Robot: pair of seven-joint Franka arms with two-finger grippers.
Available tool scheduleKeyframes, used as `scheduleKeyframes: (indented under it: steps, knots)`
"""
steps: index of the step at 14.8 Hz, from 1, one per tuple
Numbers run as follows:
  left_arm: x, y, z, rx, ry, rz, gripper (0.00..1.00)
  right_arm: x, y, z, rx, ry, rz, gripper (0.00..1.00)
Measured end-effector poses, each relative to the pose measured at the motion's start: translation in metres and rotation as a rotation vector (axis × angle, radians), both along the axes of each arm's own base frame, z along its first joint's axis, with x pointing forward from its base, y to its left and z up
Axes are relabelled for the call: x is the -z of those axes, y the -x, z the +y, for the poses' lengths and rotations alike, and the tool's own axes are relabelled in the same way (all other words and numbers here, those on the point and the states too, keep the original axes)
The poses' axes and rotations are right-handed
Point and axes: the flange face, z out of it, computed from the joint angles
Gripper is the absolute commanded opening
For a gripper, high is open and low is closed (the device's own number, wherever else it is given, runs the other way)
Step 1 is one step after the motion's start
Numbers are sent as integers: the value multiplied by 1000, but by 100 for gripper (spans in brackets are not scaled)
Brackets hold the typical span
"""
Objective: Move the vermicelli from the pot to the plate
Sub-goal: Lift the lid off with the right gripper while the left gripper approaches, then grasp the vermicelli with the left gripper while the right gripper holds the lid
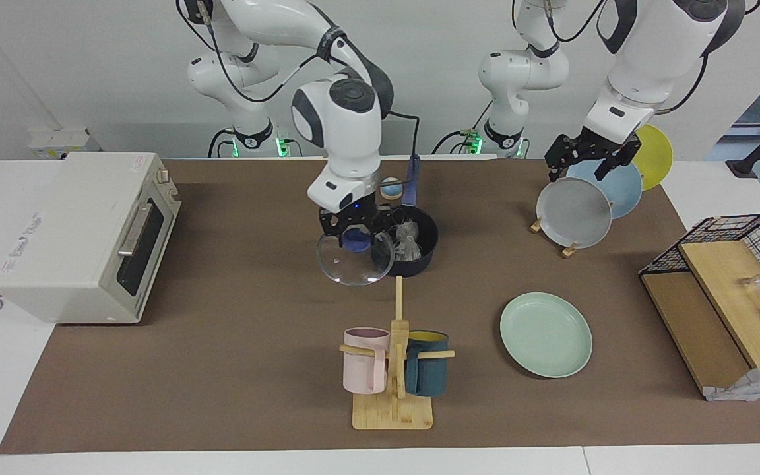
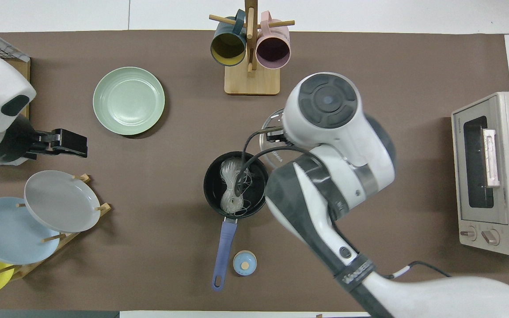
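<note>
We judge uncovering the step: our right gripper [image 1: 351, 232] grips the glass lid [image 1: 353, 258] beside the pot [image 2: 235, 184] holding the vermicelli [image 2: 232, 187], left gripper [image 1: 584, 158] spread wide over the plate rack [image 1: 568, 227]; next, park lid, lift noodles toward the plate [image 2: 128, 100] at ten o'clock overhead.

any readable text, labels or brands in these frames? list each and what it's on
"TOSHIBA", probably: small print on the toaster oven, top corner of its door frame, barely legible.
Red warning sticker on the oven's control panel: too small to read.
Grey lettering on the oven's top in the facing view: blurred, unreadable.
Lettering on the right arm's link: unreadable.
Nothing else carries text.
</note>
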Motion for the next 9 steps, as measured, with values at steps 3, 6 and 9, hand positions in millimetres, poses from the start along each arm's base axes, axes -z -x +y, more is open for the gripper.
scheduleKeyframes:
  steps: [3, 6, 9]
  knots:
    - [8, 19, -74, 14, 4, -11, 100, 19, -24, -92, -73, 29, 55, 41]
    - [49, 48, -152, 41, 26, -14, 100, 43, -24, -159, -98, 40, 105, 41]
    - [98, 70, -204, 41, 44, 2, 100, 68, -10, -188, -100, 36, 103, 42]
